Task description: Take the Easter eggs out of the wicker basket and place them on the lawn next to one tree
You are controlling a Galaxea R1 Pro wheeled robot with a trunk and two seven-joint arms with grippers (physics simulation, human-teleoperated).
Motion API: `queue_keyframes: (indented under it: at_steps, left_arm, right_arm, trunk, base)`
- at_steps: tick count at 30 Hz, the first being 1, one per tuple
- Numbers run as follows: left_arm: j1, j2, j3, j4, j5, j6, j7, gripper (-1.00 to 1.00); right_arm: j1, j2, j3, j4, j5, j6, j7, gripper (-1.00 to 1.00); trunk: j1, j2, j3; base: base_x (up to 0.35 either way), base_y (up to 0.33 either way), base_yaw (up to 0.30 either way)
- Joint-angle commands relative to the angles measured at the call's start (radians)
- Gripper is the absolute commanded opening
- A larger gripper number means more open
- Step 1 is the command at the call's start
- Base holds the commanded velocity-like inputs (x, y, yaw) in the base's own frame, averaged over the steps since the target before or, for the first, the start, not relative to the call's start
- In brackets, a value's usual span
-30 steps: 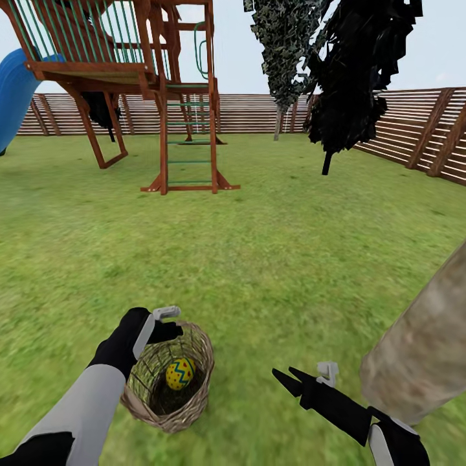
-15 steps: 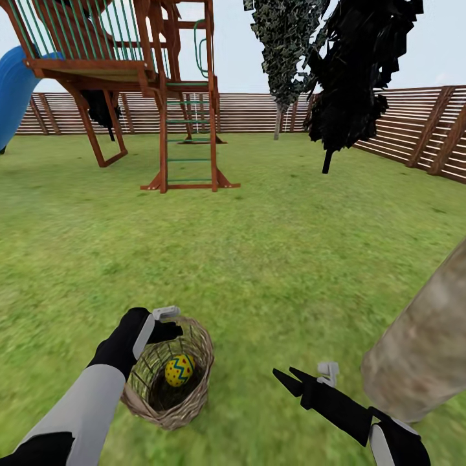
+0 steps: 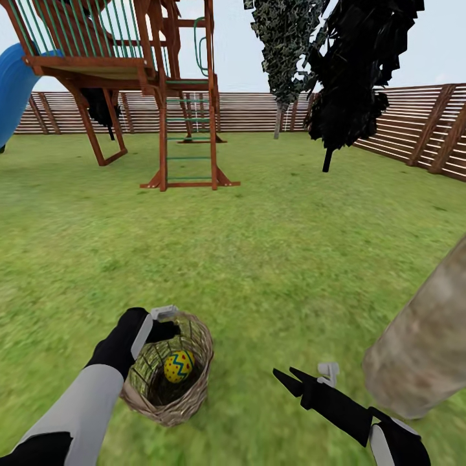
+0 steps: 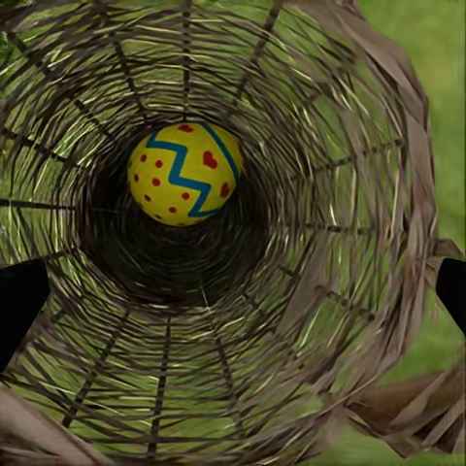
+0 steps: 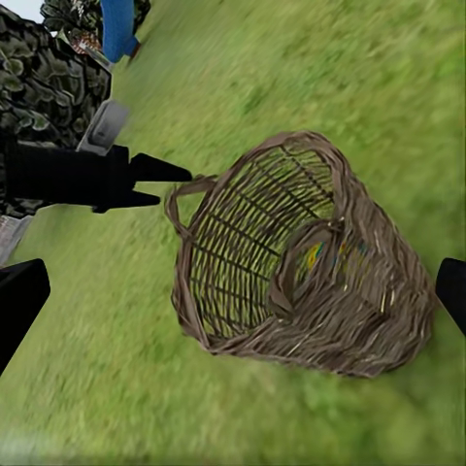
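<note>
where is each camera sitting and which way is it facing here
Head: high on the robot, facing forward and down over the lawn; both arms, left hand, right hand show.
Left wrist: at the wicker basket mouth, looking in at one egg.
Right wrist: beside the basket, dark fingertips at both edges.
All share the basket.

1 Easter egg [image 3: 178,366] inside 1 wicker basket [image 3: 169,410], w/ 2 grippers near the basket, left gripper [image 3: 163,321] at its rim & right gripper [image 3: 288,378] beside it, plus 1 thick trunk [image 3: 421,349], 1 playset [image 3: 129,77], 3 far trees
</note>
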Motion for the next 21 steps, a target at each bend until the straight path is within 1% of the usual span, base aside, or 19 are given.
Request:
queue_keyframes:
  at_steps: [1, 3, 9, 15, 18, 21]
  left_arm:
    - [0.000, 0.002, 0.004, -0.001, 0.011, 0.003, 0.005, 1.00]
    - [0.000, 0.007, 0.005, -0.001, 0.013, 0.000, 0.005, 1.00]
    - [-0.001, 0.012, 0.006, -0.001, 0.009, -0.002, 0.005, 1.00]
    - [-0.003, 0.022, 0.006, -0.007, 0.006, 0.010, 0.006, 1.00]
    - [-0.004, 0.040, 0.007, -0.002, 0.004, 0.014, 0.005, 1.00]
    - [-0.004, 0.050, 0.007, 0.001, 0.005, 0.017, 0.003, 1.00]
  right_arm:
    - [-0.001, 0.001, -0.002, 0.000, -0.004, 0.007, 0.002, 1.00]
    - [-0.001, 0.001, -0.002, 0.000, -0.004, 0.007, 0.003, 1.00]
    - [-0.001, 0.001, -0.005, 0.000, -0.004, 0.007, 0.003, 1.00]
    - [-0.001, 0.000, -0.008, 0.004, -0.004, 0.007, 0.003, 1.00]
    - [-0.001, -0.001, -0.009, 0.006, -0.004, 0.007, 0.002, 1.00]
    - [-0.001, -0.001, -0.009, 0.007, -0.003, 0.007, 0.002, 1.00]
  trunk:
    - [0.004, -0.008, -0.004]
    - [0.011, -0.022, -0.010]
    - [0.034, -0.064, -0.029]
    - [0.057, -0.106, -0.048]
    - [0.069, -0.127, -0.057]
    - [0.080, -0.148, -0.067]
  base:
    - [0.000, 0.000, 0.000]
    - [0.000, 0.000, 0.000]
    - [0.000, 0.000, 0.000]
    - [0.000, 0.000, 0.000]
    - [0.000, 0.000, 0.000]
    - [0.000, 0.000, 0.000]
